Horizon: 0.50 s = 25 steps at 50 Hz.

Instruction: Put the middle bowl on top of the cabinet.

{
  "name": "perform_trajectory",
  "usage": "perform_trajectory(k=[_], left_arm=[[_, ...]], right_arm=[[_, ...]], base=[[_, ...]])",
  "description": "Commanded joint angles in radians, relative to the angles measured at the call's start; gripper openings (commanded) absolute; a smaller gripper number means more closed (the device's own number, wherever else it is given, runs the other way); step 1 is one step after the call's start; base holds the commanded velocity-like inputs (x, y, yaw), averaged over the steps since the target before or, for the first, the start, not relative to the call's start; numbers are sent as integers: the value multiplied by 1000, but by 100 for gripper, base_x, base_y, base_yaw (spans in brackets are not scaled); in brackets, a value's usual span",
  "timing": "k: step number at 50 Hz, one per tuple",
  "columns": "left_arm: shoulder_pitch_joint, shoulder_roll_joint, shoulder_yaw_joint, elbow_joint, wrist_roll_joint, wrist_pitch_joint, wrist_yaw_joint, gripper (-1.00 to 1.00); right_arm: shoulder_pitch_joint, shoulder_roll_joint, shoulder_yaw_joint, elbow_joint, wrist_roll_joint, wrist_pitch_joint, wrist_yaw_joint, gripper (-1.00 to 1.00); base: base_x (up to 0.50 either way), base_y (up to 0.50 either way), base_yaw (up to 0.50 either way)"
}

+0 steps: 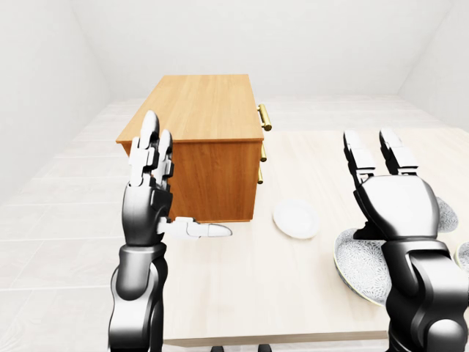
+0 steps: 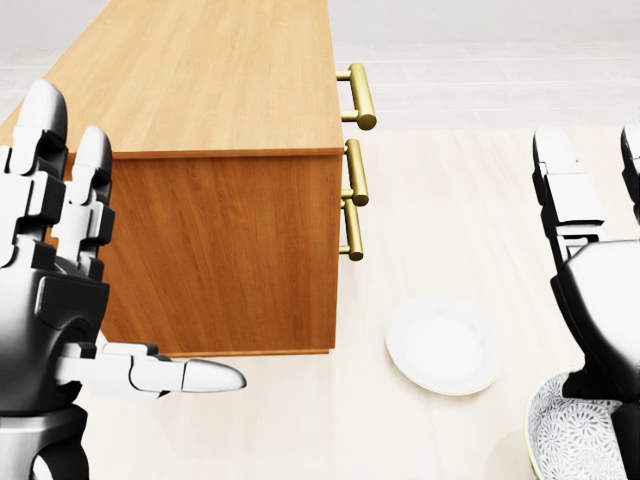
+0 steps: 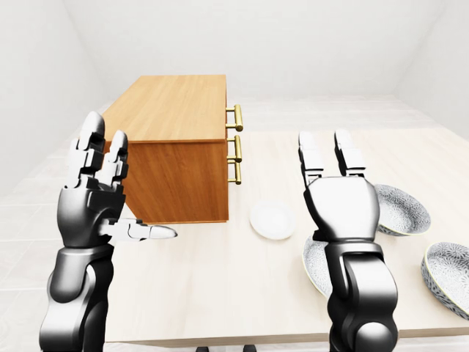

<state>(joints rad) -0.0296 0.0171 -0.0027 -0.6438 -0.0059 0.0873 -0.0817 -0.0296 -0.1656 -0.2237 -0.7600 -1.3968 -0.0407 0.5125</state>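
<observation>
Three grey patterned bowls stand on the pale table [image 1: 293, 286] at the right. One bowl [image 3: 315, 265] is partly hidden behind my right forearm, a second [image 3: 401, 209] lies higher in the right-eye view, and a third [image 3: 448, 268] is at the right edge. The wooden cabinet [image 1: 201, 110] with brass handles [image 2: 356, 95] stands on the table's left part. My right hand [image 1: 375, 158] is open and raised, fingers upright, above the nearest bowl and not touching it. At the left, beside the cabinet's near end, my left hand [image 1: 157, 187] is open with its thumb pointing right.
A small white plate [image 1: 295, 218] lies on the table between the cabinet and the nearest bowl. The cabinet's top is a flat wooden surface. The table's near edge runs along the bottom of the eye views, with pale floor and white walls around.
</observation>
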Motion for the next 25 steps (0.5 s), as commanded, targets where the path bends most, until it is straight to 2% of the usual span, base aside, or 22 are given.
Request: perform_trajectory(k=[1,25], left_arm=[[-19,3,10,2,-1,0,-1,100],[-19,5,14,5,-4,0,-3,100]], right_arm=[[54,13,-17,-9,-30,-47,-28,100],[171,39,-125,-58,18,-47,-45,100]], base=[[0,0,0],[0,0,0]])
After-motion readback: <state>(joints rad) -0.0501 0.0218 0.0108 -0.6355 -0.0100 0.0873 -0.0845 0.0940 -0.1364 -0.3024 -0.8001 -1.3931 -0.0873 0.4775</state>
